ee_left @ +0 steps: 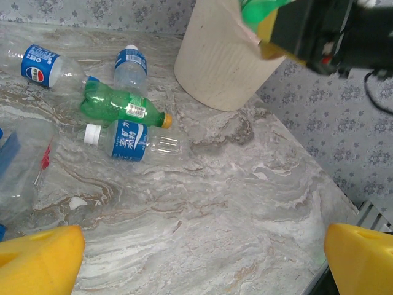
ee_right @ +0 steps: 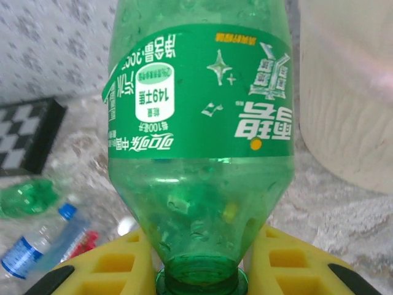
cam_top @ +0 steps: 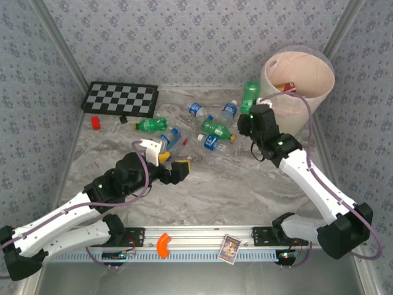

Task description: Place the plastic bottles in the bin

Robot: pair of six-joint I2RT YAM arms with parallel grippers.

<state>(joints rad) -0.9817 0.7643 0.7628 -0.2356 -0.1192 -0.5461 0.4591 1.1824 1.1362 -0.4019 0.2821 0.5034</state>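
Okay, the right gripper (cam_top: 250,114) is clamped on the neck of a green bottle (cam_top: 250,96). In the right wrist view the neck sits between the yellow pads (ee_right: 110,267) and the body (ee_right: 199,123) sticks out ahead, its label reading upside down. We'd say the neck grip makes sense: it is the narrow, stiff part, while the thin body would likely buckle under a squeeze.

The bottle is up off the table (cam_top: 233,184), just beside the near-left wall of the bin (cam_top: 313,74) and not over the opening. We can't tell whether it clears the rim. Judged step: carry to the bin, release not yet due.

The right arm stretches diagonally from its base at the near right corner. Its forearm runs up toward the far left, and the wrist is angled so the bottle points at the back wall.

The left gripper (cam_top: 174,161) has its fingers spread wide with nothing between them. In the left wrist view it looks across the marble at the loose bottles (ee_left: 123,106) and the bin wall (ee_left: 215,61). The left arm is held up and folded, reaching from the near left corner toward the table's middle. It looks parked facing the pile, probably to keep out of the right arm's way.

About six bottles lie on their sides mid-table. Something red-labelled sits inside the bin.
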